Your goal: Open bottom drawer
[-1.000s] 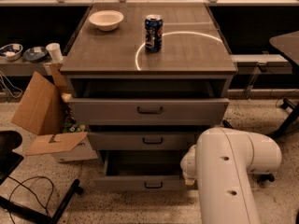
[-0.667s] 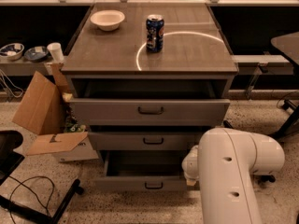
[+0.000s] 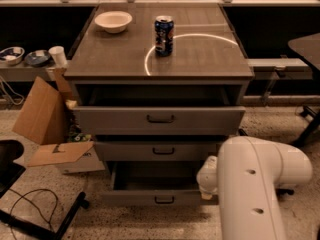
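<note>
The bottom drawer [image 3: 145, 198] is the lowest of three in the grey cabinet [image 3: 160, 59]. It stands pulled out, with its grey tray [image 3: 155, 176] showing and a small black bar handle [image 3: 164, 200] on its narrow front. My white arm [image 3: 260, 184] fills the lower right. My gripper [image 3: 206, 193] is at the right end of the bottom drawer's front, mostly hidden behind the arm's wrist.
The top drawer [image 3: 160, 119] is pulled out and the middle drawer [image 3: 162, 150] slightly out. A blue can [image 3: 164, 35] and a white bowl [image 3: 113, 21] stand on the cabinet top. A cardboard box [image 3: 47, 119] lies to the left. A black chair base [image 3: 30, 214] is at lower left.
My arm has shifted a little to the right. The bottom drawer stays pulled out about as far as before.
</note>
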`<act>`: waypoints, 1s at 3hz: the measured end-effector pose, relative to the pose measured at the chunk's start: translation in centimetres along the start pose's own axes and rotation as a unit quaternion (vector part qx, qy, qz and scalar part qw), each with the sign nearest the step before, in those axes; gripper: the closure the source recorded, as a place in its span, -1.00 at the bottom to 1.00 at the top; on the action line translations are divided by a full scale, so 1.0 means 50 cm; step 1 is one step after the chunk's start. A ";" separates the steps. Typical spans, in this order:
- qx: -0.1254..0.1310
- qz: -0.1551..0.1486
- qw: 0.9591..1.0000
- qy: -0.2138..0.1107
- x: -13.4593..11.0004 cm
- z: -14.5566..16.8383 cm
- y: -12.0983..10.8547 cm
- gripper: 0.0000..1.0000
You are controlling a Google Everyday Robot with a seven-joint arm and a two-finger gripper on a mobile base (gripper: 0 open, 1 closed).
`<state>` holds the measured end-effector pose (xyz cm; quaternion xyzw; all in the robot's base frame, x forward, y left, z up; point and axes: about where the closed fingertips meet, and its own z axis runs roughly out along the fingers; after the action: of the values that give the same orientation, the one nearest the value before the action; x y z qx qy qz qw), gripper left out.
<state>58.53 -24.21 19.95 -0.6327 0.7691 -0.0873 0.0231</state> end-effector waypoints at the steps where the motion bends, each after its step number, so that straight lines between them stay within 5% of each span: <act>1: -0.004 0.010 1.000 0.003 0.007 -0.002 0.015 0.52; 3: -0.004 0.010 1.000 0.003 0.007 -0.001 0.016 -0.60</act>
<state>57.69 -24.39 19.92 -0.6245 0.7760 -0.0860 0.0189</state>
